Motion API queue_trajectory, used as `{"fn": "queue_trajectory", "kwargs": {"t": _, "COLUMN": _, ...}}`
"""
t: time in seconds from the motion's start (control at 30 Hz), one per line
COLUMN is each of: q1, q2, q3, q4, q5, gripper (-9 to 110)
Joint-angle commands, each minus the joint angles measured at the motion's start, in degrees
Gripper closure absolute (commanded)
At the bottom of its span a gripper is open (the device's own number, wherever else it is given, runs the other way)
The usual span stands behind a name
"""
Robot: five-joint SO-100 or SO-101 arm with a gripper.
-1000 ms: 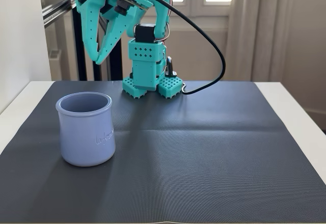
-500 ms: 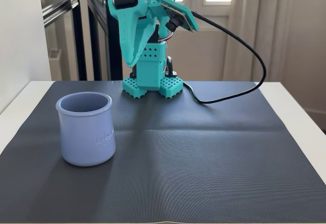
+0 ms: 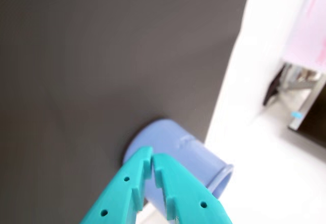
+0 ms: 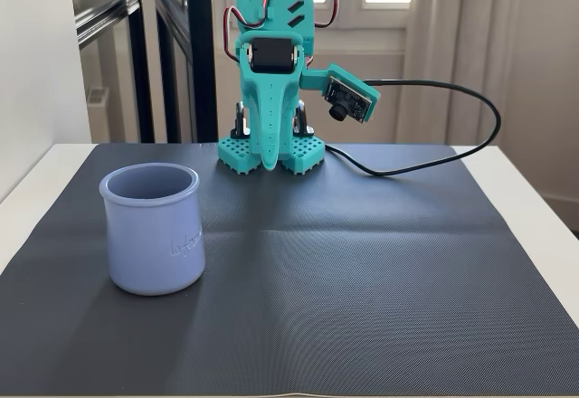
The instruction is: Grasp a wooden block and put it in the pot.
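The lavender-blue pot [image 4: 151,228] stands upright on the dark mat at the front left of the fixed view. In the wrist view it [image 3: 191,150] appears just beyond my fingertips. My teal gripper [image 4: 270,165] is folded down against the arm's base at the back of the mat, far from the pot. Its jaws are shut with nothing between them, as the wrist view [image 3: 152,156] shows. The wooden block shows in neither view; the pot's inside is hidden from here.
A dark ribbed mat [image 4: 362,280] covers most of the white table [image 4: 534,199]. A black cable [image 4: 489,108] loops from the wrist camera [image 4: 346,99] over the back right of the mat. Windows and a wall stand behind the arm.
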Motion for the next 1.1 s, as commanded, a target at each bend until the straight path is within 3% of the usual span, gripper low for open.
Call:
{"fn": "queue_trajectory", "kwargs": {"t": 0.0, "q1": -0.3, "q2": 3.5, "q3": 2.2, "q4": -0.4, "q5": -0.9, "gripper": 101}}
{"fn": "queue_trajectory", "kwargs": {"t": 0.27, "q1": -0.4, "q2": 11.9, "q3": 8.3, "q4": -0.2, "q5": -0.9, "gripper": 101}}
{"fn": "queue_trajectory", "kwargs": {"t": 1.07, "q1": 0.4, "q2": 11.7, "q3": 8.9, "q4": 0.1, "q5": 3.2, "gripper": 101}}
